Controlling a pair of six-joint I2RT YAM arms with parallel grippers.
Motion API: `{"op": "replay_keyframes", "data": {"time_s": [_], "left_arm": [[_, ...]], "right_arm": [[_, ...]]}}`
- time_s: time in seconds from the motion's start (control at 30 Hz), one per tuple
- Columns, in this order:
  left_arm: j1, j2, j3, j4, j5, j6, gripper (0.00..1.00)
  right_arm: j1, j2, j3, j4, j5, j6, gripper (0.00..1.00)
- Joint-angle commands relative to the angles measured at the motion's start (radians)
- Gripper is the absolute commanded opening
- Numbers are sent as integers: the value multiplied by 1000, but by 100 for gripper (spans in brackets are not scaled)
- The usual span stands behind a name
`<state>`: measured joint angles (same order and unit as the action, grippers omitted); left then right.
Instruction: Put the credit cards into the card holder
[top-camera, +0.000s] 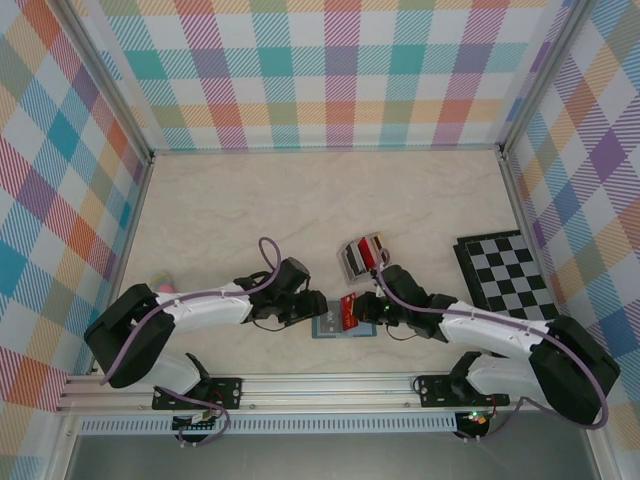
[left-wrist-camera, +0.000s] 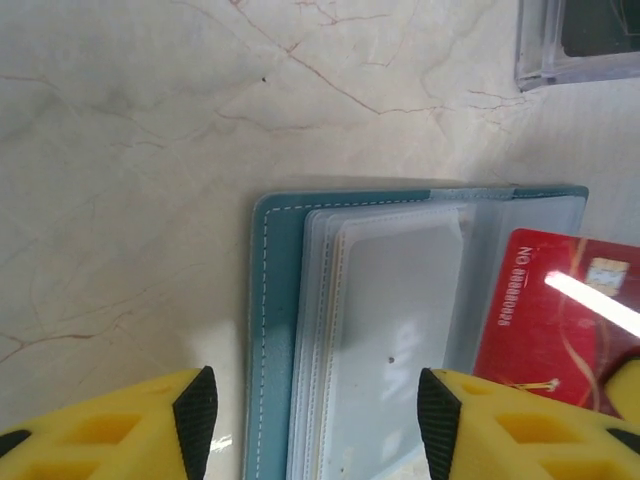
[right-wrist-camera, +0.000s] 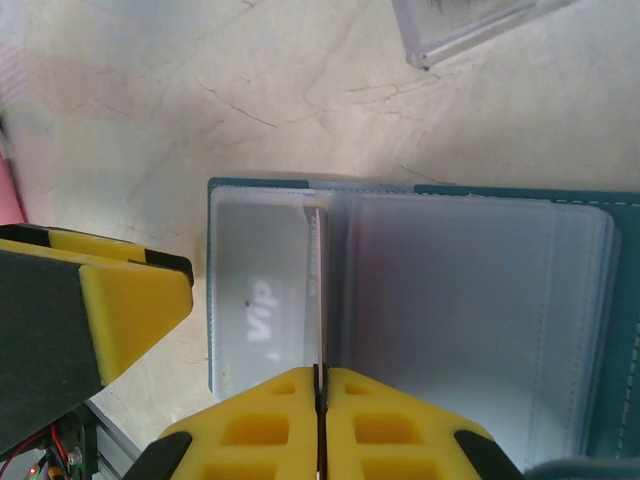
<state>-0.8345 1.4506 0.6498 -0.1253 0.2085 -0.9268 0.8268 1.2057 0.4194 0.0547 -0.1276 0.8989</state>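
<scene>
Between my two arms, by the near table edge: card holder (top-camera: 326, 328) is lying open, clear pockets facing up.
Right claw (right-wrist-camera: 320, 385): I am clenching a red credit card (right-wrist-camera: 318, 290), holding it edge-on and upright over the open holder.
Left claw (left-wrist-camera: 317, 415): I am keeping it gaping, fingers straddling the holder's stitched side, gripping nothing.
Silver card (right-wrist-camera: 258, 300): sitting inside a pocket just beside the red one.

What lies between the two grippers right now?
The open card holder, with a red card pinched above it in the right gripper's shut jaws; the top view shows it.
</scene>
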Motion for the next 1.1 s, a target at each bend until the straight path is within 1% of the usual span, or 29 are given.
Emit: {"op": "replay_keyframes", "data": {"time_s": [0.0, 0.1, 0.17, 0.37, 0.53, 0.6, 0.73, 0.97, 1.07], "left_arm": [[11, 20, -17, 11, 14, -2, 52], [11, 33, -22, 17, 18, -1, 50], [11, 45, -25, 24, 21, -1, 48], [9, 63, -42, 44, 26, -12, 41], [8, 51, -50, 38, 15, -16, 37], [6, 51, -52, 42, 17, -18, 36], [5, 50, -52, 51, 15, -25, 36], [0, 47, -51, 49, 5, -27, 36], [0, 48, -49, 45, 5, -25, 36]], "right_arm": [[8, 38, -11, 79, -33, 20, 8], [8, 68, -16, 117, -58, 21, 8], [8, 82, -11, 107, -58, 27, 8], [8, 123, -14, 138, -89, 82, 8], [8, 136, -4, 114, -75, 105, 8], [8, 156, -8, 131, -79, 105, 8], [11, 198, -5, 192, -126, 108, 10], [20, 222, 27, 180, -118, 112, 16], [23, 263, 70, 155, -149, 98, 17]]}}
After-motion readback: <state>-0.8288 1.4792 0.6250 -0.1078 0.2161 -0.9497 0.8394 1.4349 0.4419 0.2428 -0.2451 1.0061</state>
